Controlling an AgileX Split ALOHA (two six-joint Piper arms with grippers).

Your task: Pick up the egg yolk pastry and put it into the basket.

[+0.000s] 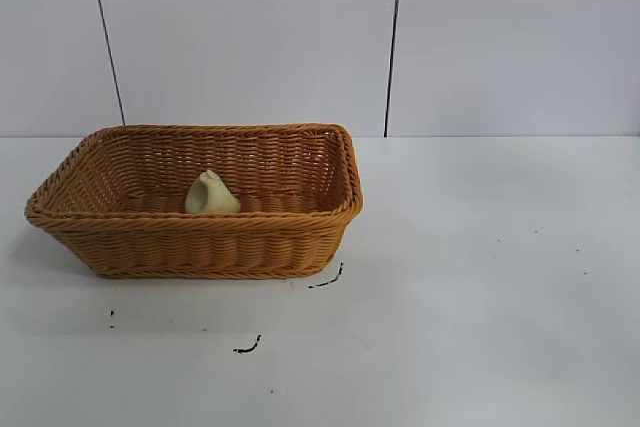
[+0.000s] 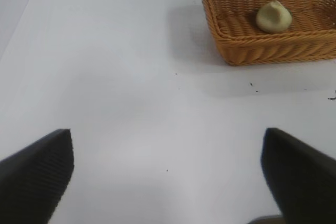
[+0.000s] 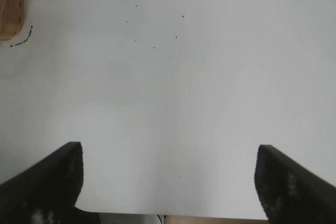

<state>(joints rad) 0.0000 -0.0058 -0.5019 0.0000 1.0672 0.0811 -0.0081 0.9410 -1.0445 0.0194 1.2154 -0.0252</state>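
Observation:
The egg yolk pastry (image 1: 211, 194) (image 2: 273, 17), a small pale yellow lump, lies inside the golden-brown wicker basket (image 1: 120, 247) (image 2: 226, 40) on the white table, left of centre in the exterior view. Neither arm appears in the exterior view. My left gripper (image 2: 168, 145) is open over bare table, well away from the basket, nothing between its black fingers (image 2: 42, 171). My right gripper (image 3: 169, 153) is open too, above bare table with nothing in it; only a corner of the basket (image 3: 10, 3) shows far off in its view.
Small black marks dot the table in front of the basket (image 1: 247, 347) (image 1: 328, 280). A white wall with two dark vertical seams (image 1: 393, 37) stands behind the table. The table's near edge shows under the right gripper (image 3: 199, 217).

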